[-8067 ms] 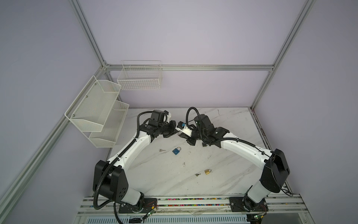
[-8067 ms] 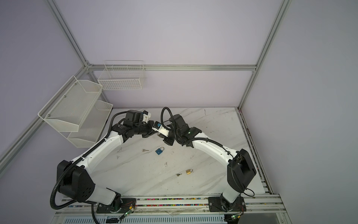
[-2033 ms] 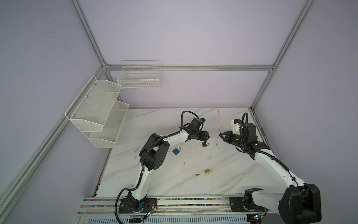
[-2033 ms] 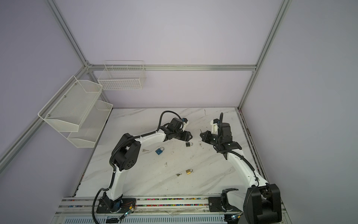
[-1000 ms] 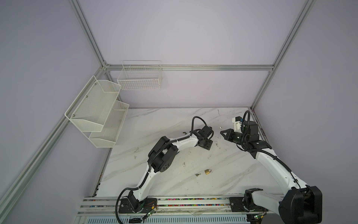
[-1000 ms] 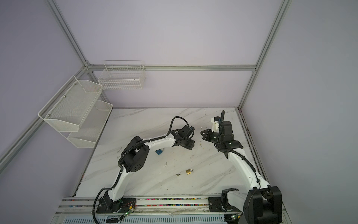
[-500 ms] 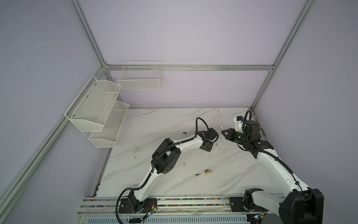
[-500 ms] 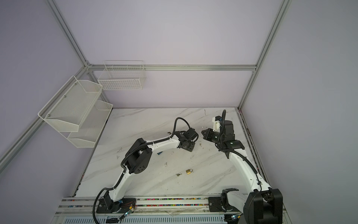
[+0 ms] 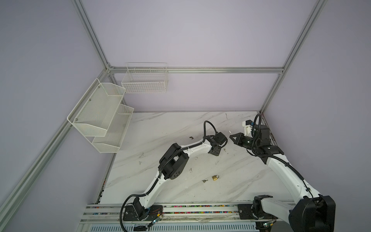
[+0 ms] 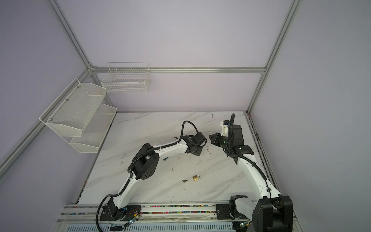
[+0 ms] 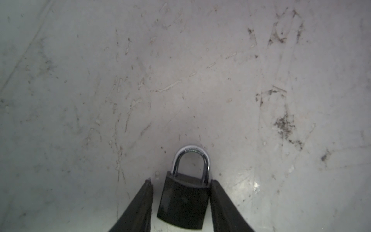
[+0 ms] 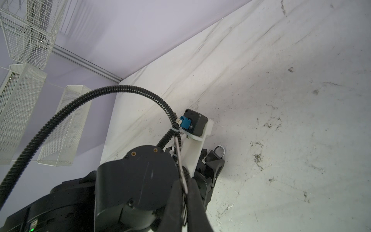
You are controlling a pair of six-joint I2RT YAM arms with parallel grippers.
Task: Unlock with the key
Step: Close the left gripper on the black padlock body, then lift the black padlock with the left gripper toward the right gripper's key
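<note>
Black padlock (image 11: 183, 200) flat on table (image 11: 180, 80), right of centre, straddled by left fingers (image 11: 140, 204): narrow, one touching, other just apart. Key (image 12: 179, 160) pinched in right fingers (image 12: 174, 202) nearby. Lock could be twisted by uneven squeeze. Keyhole end blocked by left wrist. Brass padlock (image 9: 215, 177) nearer, well apart

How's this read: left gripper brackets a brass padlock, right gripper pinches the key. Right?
No: the padlock that the left gripper brackets is black, per the left wrist view; the brass padlock lies apart. The right gripper does pinch the key.
</note>
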